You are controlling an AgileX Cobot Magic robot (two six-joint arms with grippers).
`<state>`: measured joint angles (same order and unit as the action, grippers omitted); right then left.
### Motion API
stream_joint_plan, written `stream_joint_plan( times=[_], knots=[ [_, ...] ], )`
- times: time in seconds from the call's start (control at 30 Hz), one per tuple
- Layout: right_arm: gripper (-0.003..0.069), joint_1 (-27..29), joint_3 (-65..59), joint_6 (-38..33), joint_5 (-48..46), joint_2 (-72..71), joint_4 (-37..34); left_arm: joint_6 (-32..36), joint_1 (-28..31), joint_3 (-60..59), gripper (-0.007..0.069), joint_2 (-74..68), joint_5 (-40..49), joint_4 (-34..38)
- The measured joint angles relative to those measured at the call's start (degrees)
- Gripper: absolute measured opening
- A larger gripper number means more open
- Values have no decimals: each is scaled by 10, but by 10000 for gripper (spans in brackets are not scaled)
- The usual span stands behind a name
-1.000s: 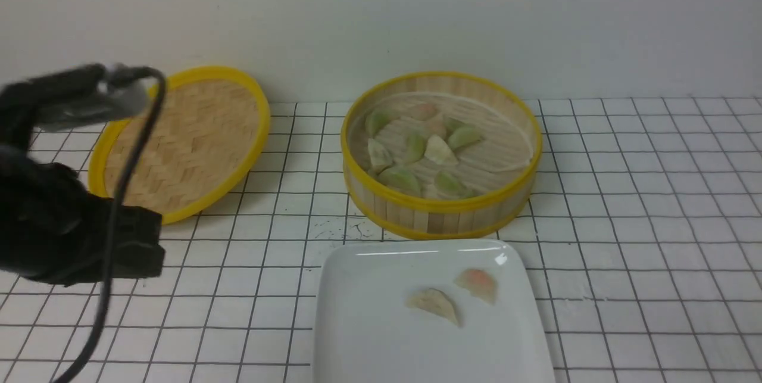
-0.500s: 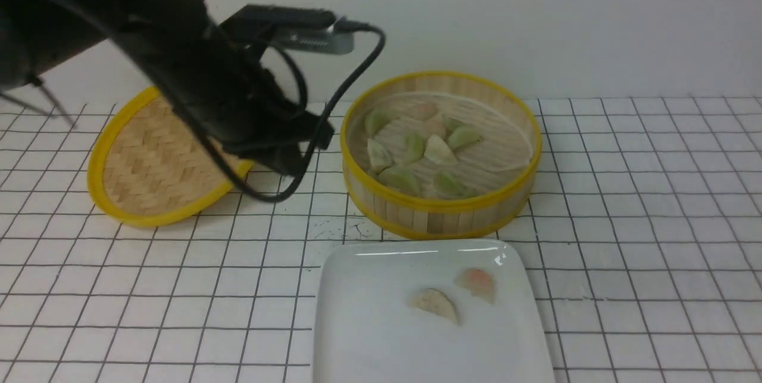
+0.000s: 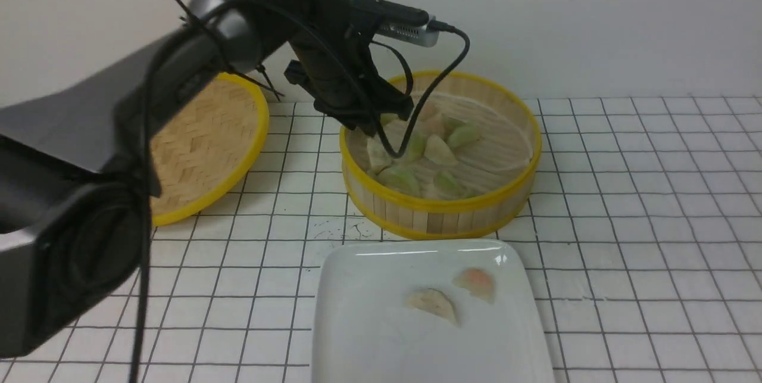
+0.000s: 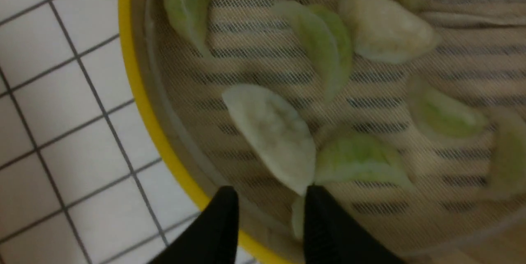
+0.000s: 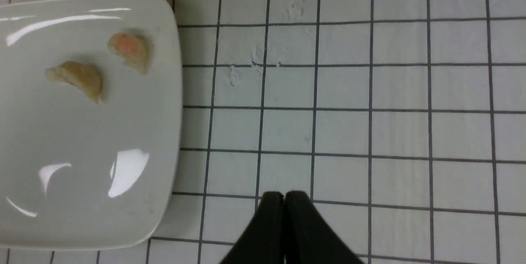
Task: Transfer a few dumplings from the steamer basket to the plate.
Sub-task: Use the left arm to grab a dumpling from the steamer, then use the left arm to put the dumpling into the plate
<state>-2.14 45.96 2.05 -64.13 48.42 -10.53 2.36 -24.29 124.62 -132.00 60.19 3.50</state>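
Observation:
The steamer basket (image 3: 442,206) stands at mid table with several pale green and beige dumplings (image 3: 442,150) on its floor. My left gripper (image 3: 376,125) hangs over the basket's left side. In the left wrist view my left gripper (image 4: 271,196) is open and empty, just inside the yellow rim (image 4: 135,76), with its tips beside a beige-white dumpling (image 4: 271,132) and a green one (image 4: 358,161). The white plate (image 3: 363,335) in front holds two dumplings (image 3: 433,304). My right gripper (image 5: 284,196) is shut and empty over bare tiles to the right of the plate (image 5: 82,161).
The flat woven lid (image 3: 202,139) leans against the back wall, left of the basket, partly behind my left arm. A camera cable (image 3: 440,82) loops down over the basket. The table is white with a black grid.
My left arm has swung from the left front, across the lid, to over the basket's left side. Basket, plate and dumplings have not moved.

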Motion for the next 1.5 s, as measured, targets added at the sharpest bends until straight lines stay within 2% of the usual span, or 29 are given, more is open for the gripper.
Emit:
stream_joint_plan(
  times=[0.1, 0.2, 0.5, 0.6, 0.7, 0.77, 1.03, 1.17, 1.3, 1.5],
  knots=[
    [-10, 0, 0, 0, 5, 0, 0, -3, -1, 35, 362, -44, -24, -6],
    [-10, 0, 0, 0, 12, 0, -2, -3, -4, 59, 406, -74, -36, -15],
    [-10, 0, 0, -4, 19, 0, -2, -3, -10, 72, 415, -122, -52, -35],
    [-10, 0, 0, -11, 20, 0, -2, -4, -11, 76, 387, -124, -48, -35],
    [-10, 0, 0, -16, 22, 0, -2, -12, -17, 79, 274, -124, -36, -35],
    [-10, 0, 0, -17, 23, 0, -2, -12, -21, 84, 238, -124, -27, -35],
    [-10, 0, 0, -17, 18, 0, -4, -12, -31, 166, 239, -119, 66, -35],
    [-10, 0, 0, -17, 11, 0, -4, -2, -31, 186, 239, -73, 104, -35],
    [-10, 0, 0, -17, 10, 0, -7, 4, -32, 154, 239, -10, 105, -26],
    [-10, 0, 0, -17, 5, 0, -8, 9, -46, -104, 239, 174, 105, 49]
  ],
)
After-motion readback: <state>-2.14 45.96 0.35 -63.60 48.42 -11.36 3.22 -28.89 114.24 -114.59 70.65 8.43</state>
